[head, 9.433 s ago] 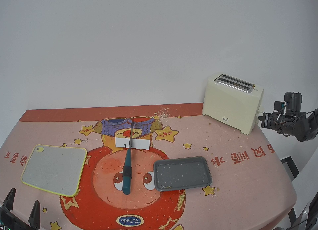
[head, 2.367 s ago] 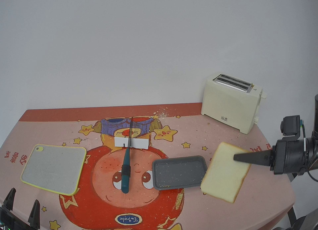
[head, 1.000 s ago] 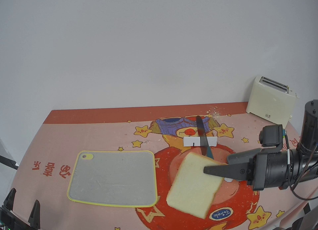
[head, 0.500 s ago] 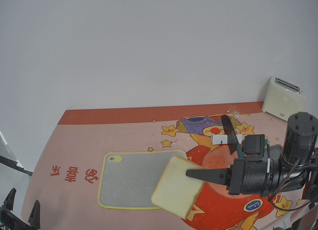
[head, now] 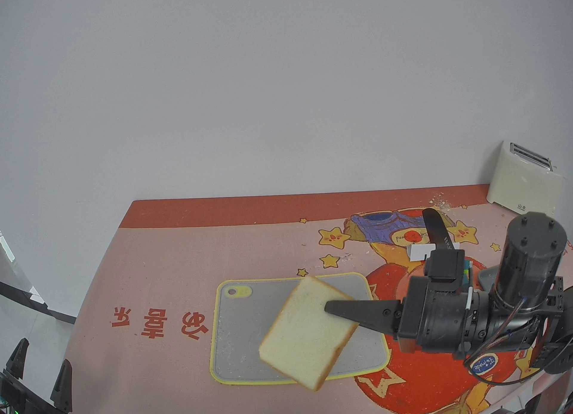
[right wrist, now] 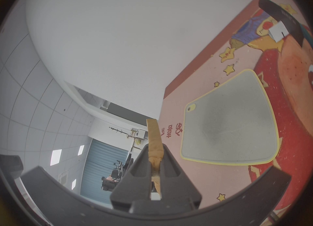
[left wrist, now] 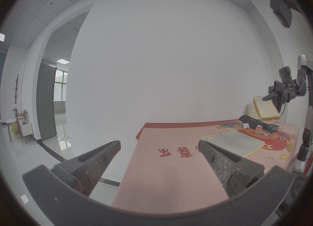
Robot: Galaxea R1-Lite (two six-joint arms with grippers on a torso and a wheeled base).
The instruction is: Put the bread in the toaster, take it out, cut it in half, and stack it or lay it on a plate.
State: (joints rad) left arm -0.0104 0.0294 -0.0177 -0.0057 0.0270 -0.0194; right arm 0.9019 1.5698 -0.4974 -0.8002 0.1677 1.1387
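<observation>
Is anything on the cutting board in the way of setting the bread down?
Nothing visible. The right gripper holds the bread in the air by the cutting board. The knife lies off the board, farther back.

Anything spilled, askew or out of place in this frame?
Crumbs are scattered on the table by its far red strip, near the toaster. The bread hangs tilted in the right gripper above the cutting board; nothing else stands out.

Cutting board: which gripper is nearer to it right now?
Right. The right gripper holds the bread in the air by the cutting board; the left gripper sits open off the table's left end, far from it.
</observation>
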